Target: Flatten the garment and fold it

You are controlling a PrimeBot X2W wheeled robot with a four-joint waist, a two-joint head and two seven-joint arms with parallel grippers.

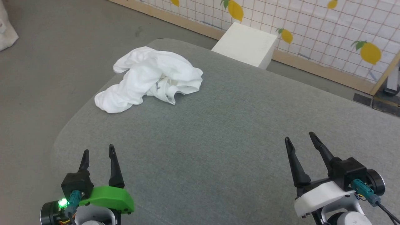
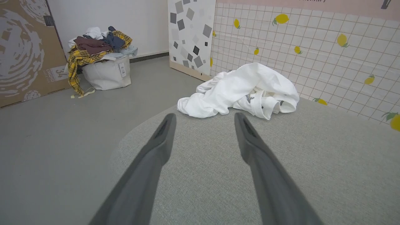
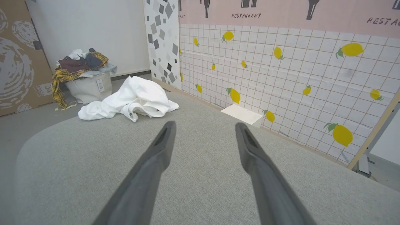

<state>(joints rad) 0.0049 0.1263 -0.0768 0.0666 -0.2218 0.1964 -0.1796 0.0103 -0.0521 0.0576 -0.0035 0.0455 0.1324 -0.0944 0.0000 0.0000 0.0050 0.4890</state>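
The garment (image 1: pixel 147 76), a white thin shirt, lies crumpled in a heap at the far left corner of the grey fabric-covered table (image 1: pixel 218 140). A bit of dark grey print shows in its folds. The same heap (image 2: pixel 240 89) lies ahead of my left fingers in the left wrist view, and the garment (image 3: pixel 131 98) sits far left in the right wrist view. My left gripper (image 1: pixel 98 151) stands open near the table's front left, well short of the shirt. My right gripper (image 1: pixel 300 137) stands open at the front right, with nothing between its fingers.
A white box (image 1: pixel 247 43) stands on the floor beyond the table's far edge, against a lemon-patterned grid wall (image 1: pixel 328 31). A white bin heaped with mixed clothes (image 2: pixel 103 62) stands on the floor to the left. A brown cardboard panel (image 2: pixel 25 47) leans beside it.
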